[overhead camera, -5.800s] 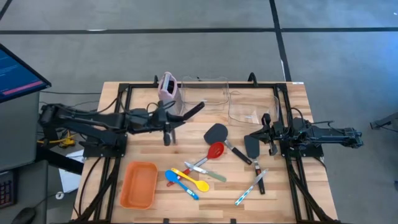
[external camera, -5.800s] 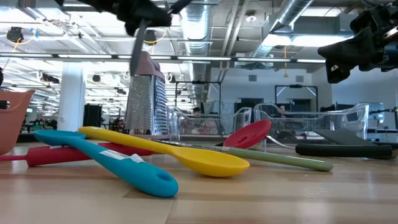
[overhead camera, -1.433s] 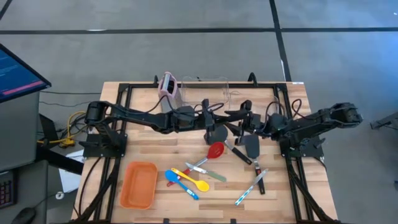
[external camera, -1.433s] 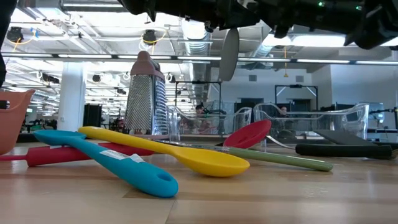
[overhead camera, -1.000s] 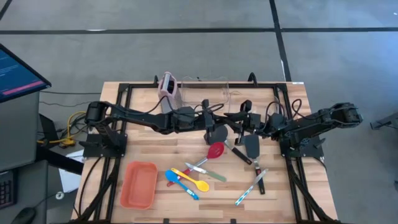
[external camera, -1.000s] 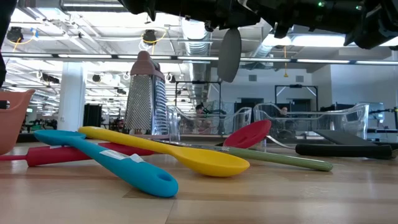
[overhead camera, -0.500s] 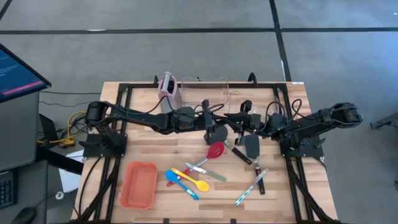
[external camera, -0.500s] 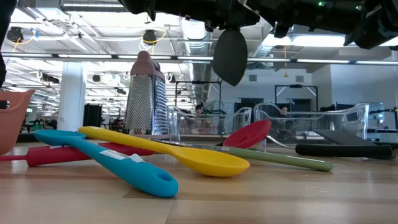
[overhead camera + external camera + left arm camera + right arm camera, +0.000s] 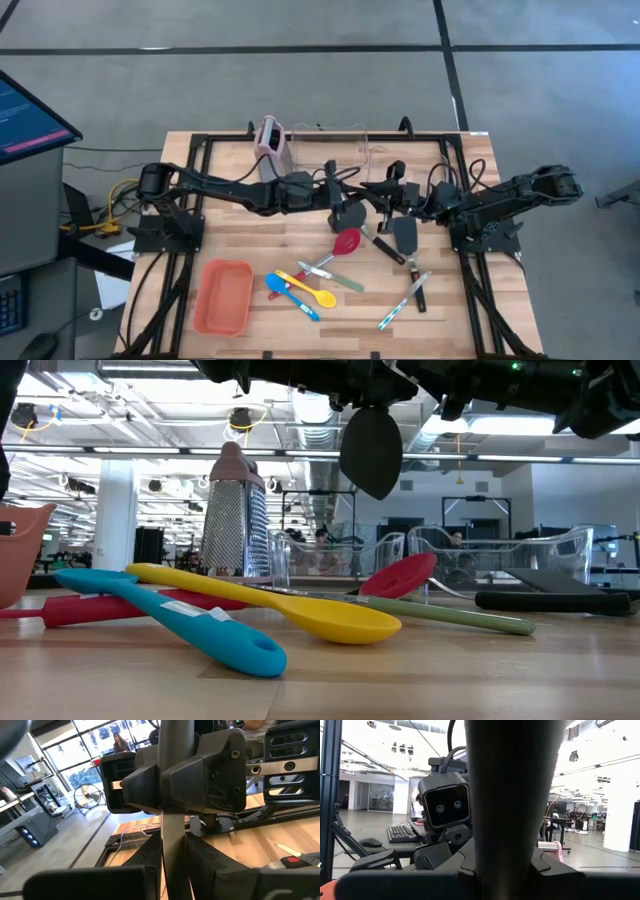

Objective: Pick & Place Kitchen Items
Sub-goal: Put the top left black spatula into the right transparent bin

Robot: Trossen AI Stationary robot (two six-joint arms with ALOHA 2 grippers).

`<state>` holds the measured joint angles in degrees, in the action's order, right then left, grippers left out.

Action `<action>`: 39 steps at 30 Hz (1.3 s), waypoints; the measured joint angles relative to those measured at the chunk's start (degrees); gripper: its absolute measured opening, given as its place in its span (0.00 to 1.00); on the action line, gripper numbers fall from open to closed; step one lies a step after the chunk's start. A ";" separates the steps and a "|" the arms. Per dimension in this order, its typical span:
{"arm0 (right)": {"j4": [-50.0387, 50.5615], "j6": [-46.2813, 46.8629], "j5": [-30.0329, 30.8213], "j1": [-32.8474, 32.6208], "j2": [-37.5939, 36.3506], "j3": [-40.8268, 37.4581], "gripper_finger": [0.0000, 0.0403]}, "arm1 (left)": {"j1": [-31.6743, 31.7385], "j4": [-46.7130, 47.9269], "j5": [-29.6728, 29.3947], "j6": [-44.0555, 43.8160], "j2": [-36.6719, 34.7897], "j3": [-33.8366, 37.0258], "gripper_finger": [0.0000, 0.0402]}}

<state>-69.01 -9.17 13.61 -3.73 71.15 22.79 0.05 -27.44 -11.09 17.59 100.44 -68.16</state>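
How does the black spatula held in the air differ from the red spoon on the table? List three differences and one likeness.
1. The spatula is black; the spoon is red.
2. The spatula hangs blade-down in the air; the spoon lies on the table among other utensils.
3. The spatula ends in a flat blade; the spoon ends in a rounded bowl.
Likeness: both are long-handled kitchen utensils.

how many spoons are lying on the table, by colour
red spoon: 1
yellow spoon: 1
blue spoon: 1
total: 3
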 joint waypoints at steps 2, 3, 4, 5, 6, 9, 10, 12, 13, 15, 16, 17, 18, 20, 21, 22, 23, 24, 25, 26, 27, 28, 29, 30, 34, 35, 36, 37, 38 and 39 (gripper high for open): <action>-0.02 0.02 0.00 0.00 -0.02 0.00 0.16 | 0.00 0.00 0.00 0.04 0.00 0.00 0.12; -0.02 0.02 0.00 0.00 -0.02 0.00 0.16 | 0.00 0.00 0.00 0.06 0.00 0.00 0.12; -0.02 0.02 0.00 0.02 -0.02 0.00 0.16 | 0.00 -0.02 0.00 0.08 0.00 0.00 0.12; -0.02 0.02 0.00 0.02 -0.02 0.00 0.16 | 0.00 -0.02 0.00 0.08 0.00 0.00 0.12; -0.03 0.02 0.01 0.02 -0.02 0.00 0.16 | 0.00 -0.02 0.00 0.08 0.00 0.00 0.12; -0.04 -0.15 0.88 0.02 -0.02 0.00 0.16 | 0.01 0.00 -0.02 0.13 0.00 -0.01 0.12; -0.04 -0.51 1.34 0.02 -0.02 0.00 0.16 | 0.02 -0.01 -0.02 0.13 0.00 0.00 0.12; -0.06 -1.17 1.73 0.00 -0.02 0.00 0.15 | 0.07 -0.02 -0.05 0.15 0.00 0.00 0.12; -0.07 -1.25 1.81 0.00 -0.02 0.00 0.15 | 0.09 -0.04 -0.39 0.15 0.00 0.00 0.12; -0.07 -1.32 1.97 0.02 -0.02 0.00 0.15 | 0.13 -0.05 -1.29 0.17 0.00 -0.01 0.12; -0.07 -1.45 2.04 0.03 -0.02 0.00 0.15 | 0.15 -0.07 -1.88 0.18 0.00 0.00 0.12; -0.09 -1.66 2.15 0.04 -0.04 0.00 0.15 | 0.18 -0.08 -2.39 0.19 0.00 -0.01 0.13; -0.03 -1.77 2.31 0.04 -0.15 -0.02 0.15 | 0.22 -0.10 -2.76 0.19 0.00 0.00 0.13; 0.93 -1.77 2.61 0.11 -1.19 -0.04 0.15 | 0.24 -0.23 -3.39 0.19 0.00 -0.01 0.13; 1.49 -1.83 3.16 0.11 -1.67 -0.04 0.15 | 0.24 -0.32 -3.54 0.19 -0.01 -0.02 0.14; 2.61 -1.92 3.72 0.11 -2.36 -0.04 0.14 | 0.26 -0.15 -3.69 0.19 -0.19 -0.02 0.14; 3.94 -1.94 4.37 0.11 -3.18 -0.04 0.14 | 0.27 0.43 -3.94 0.19 -0.58 0.02 0.15; 5.16 -1.93 4.80 0.11 -4.11 -0.08 0.14 | 0.31 0.16 -4.28 0.19 -0.85 0.02 0.15; 6.26 -1.95 4.89 0.11 -5.01 -0.11 0.14 | 0.35 -0.47 -4.54 0.17 -1.22 -0.02 0.15; 7.54 -1.95 4.87 0.11 -6.00 -0.11 0.14 | 0.35 0.02 -4.55 0.19 -2.21 0.03 0.15; 8.80 -1.94 4.87 0.11 -6.96 -0.11 0.14 | 0.35 0.13 -4.52 0.17 -3.00 0.13 0.16; 9.91 -1.92 4.89 0.11 -7.93 -0.11 0.14 | 0.35 -0.53 -4.51 0.17 -3.64 0.12 0.16; 11.40 -1.92 5.37 0.11 -9.13 -0.11 0.14 | 0.35 -0.19 -4.46 0.17 -4.69 0.25 0.16; 12.92 -1.96 6.31 0.07 -10.36 -0.11 0.14 | 0.35 0.08 -4.40 0.16 -5.74 0.62 0.16; 19.21 -4.88 12.00 0.12 -15.44 -0.11 0.14 | 0.33 1.10 -4.07 0.15 -11.67 3.40 0.16; 20.65 -5.56 13.40 0.13 -16.74 -0.11 0.14 | 0.31 2.71 -4.02 0.15 -13.54 4.63 0.16; 21.86 -6.32 15.22 0.13 -18.01 -0.11 0.14 | 0.31 3.53 -4.02 0.14 -15.25 5.79 0.16; 23.42 -6.96 16.89 0.14 -19.38 -0.11 0.14 | 0.31 4.76 -3.96 0.06 -17.17 7.25 0.16; 25.02 -7.73 18.99 0.13 -20.79 -0.11 0.14 | 0.31 6.14 -4.01 -0.28 -19.11 8.98 0.16; 26.11 -8.39 21.00 0.15 -21.83 -0.11 0.14 | 0.31 6.02 -4.03 -0.99 -20.87 10.60 0.16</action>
<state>-42.90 -17.56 34.60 -3.57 49.32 22.68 0.36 -21.42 -15.13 16.60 79.58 -57.56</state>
